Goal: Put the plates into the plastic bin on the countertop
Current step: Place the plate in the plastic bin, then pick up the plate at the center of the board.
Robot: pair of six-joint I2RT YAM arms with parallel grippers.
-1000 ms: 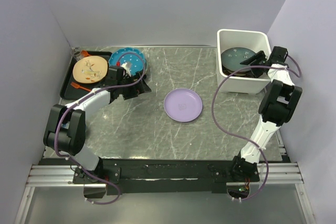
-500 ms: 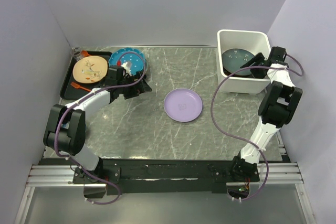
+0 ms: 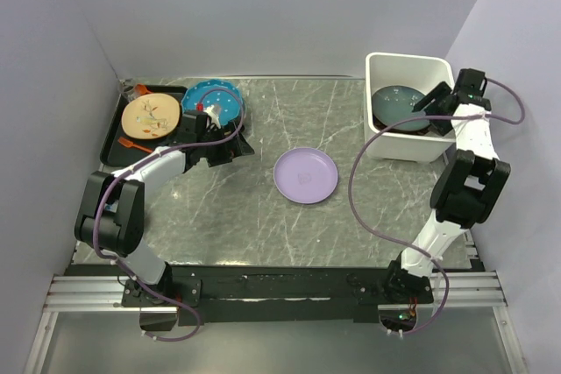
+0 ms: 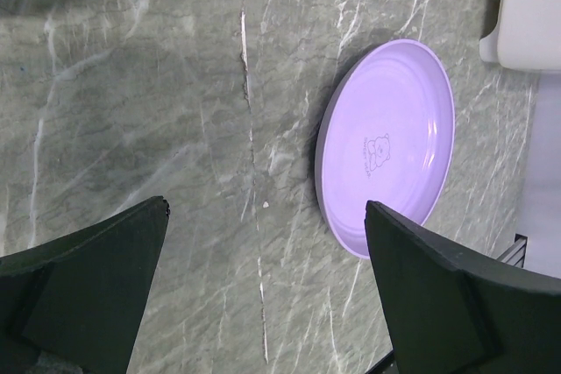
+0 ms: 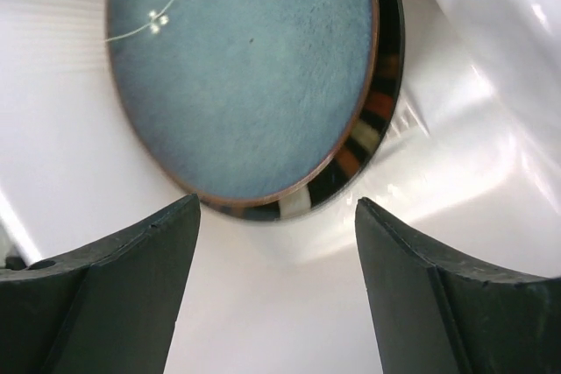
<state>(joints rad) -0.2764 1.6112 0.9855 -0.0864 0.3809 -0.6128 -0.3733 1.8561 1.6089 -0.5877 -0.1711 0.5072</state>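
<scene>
The right gripper (image 5: 276,208) hangs at the upper right of the overhead view, over the near wall of the white plastic bin (image 3: 405,62), jaws spread with nothing between them. Inside the bin is a blue-grey plate (image 5: 245,67), and a striped-rim plate (image 5: 372,111) peeks out from under it. At the upper left, the left gripper (image 4: 263,216) is spread wide and empty beside a teal plate (image 3: 203,94). Left of that, a tan plate (image 3: 151,116) lies on a black tray (image 3: 112,144). The lavender plate (image 3: 305,175) rests mid-frame on the countertop (image 3: 263,225).
</scene>
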